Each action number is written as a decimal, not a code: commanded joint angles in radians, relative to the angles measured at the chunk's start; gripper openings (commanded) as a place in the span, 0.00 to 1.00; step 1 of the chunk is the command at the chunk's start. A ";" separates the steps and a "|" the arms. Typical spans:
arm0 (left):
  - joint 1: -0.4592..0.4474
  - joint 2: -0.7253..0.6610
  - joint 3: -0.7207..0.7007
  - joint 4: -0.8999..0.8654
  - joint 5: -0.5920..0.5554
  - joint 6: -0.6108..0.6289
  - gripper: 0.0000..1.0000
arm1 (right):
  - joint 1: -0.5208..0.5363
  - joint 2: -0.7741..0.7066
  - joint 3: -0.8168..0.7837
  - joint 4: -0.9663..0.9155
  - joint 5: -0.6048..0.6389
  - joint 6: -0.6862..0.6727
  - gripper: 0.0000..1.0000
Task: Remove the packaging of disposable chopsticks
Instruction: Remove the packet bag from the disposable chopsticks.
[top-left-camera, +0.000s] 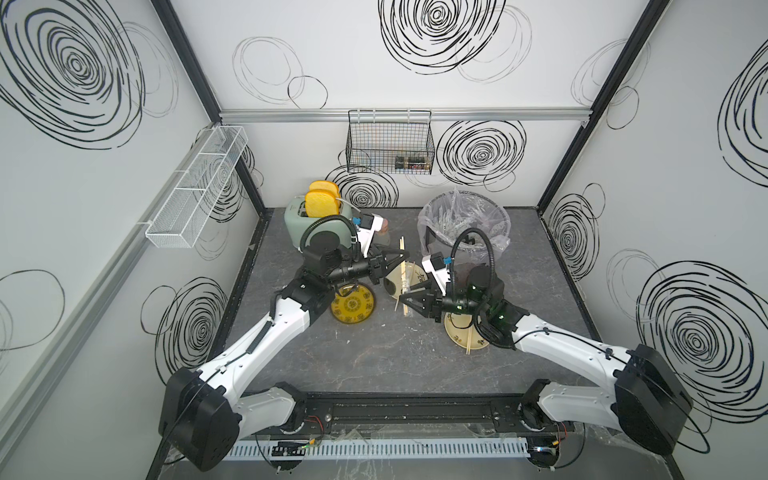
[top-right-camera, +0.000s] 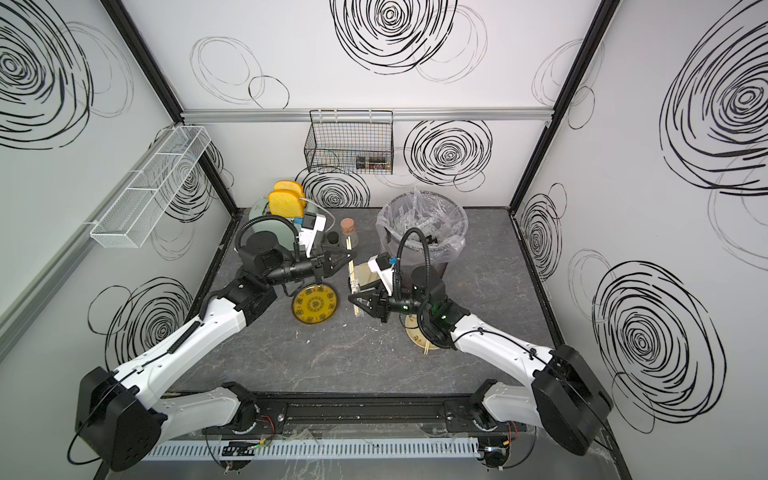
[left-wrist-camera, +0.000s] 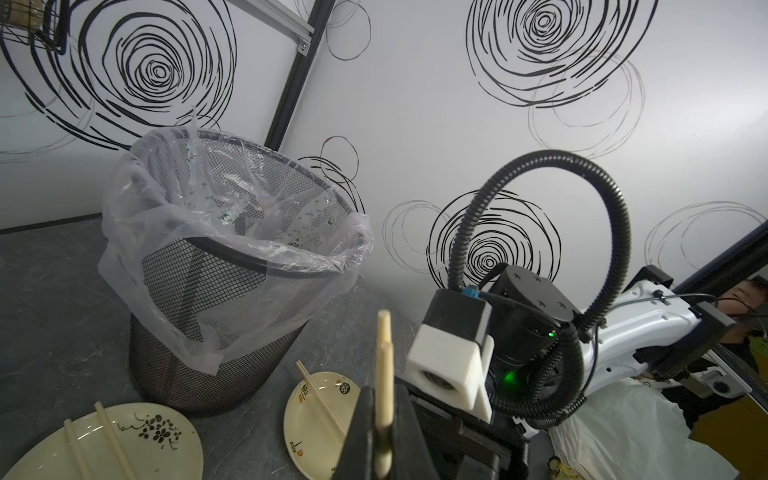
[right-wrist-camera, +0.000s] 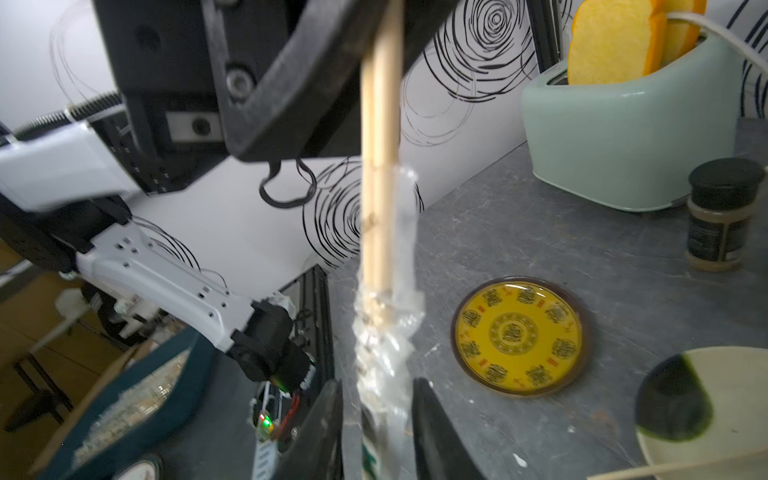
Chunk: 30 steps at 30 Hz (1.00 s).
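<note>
Two chopsticks (left-wrist-camera: 384, 353) clenched in left claw (left-wrist-camera: 383, 395); right claw (right-wrist-camera: 376, 382) spread around clear sleeve (right-wrist-camera: 399, 328), print unreadable.

Surface: dark grey marbled tabletop (top-left-camera: 374, 365), with pale specks scattered over it.
Far left: mint-green toaster (top-left-camera: 297, 226); dark-capped spice jar (right-wrist-camera: 721, 216) just right of it.
Far right: black mesh bin (left-wrist-camera: 187, 374).
Middle: yellow patterned plate (top-left-camera: 353, 309); cream plate with a dark green patch (top-left-camera: 417, 274) to its right.
Near right: second cream plate (top-left-camera: 455, 334).

Black-swirled white walls (top-left-camera: 353, 62) enclose a grey marbled tabletop (top-left-camera: 374, 365).
</note>
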 joint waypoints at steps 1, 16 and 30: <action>0.019 -0.012 -0.008 0.066 -0.016 -0.028 0.00 | -0.016 0.013 -0.036 0.049 -0.044 0.036 0.37; 0.065 -0.016 -0.065 0.162 -0.003 -0.087 0.00 | -0.013 0.038 -0.082 0.042 -0.090 0.034 0.23; 0.084 -0.021 -0.078 0.175 0.005 -0.090 0.00 | 0.011 0.054 -0.126 0.039 -0.092 0.029 0.00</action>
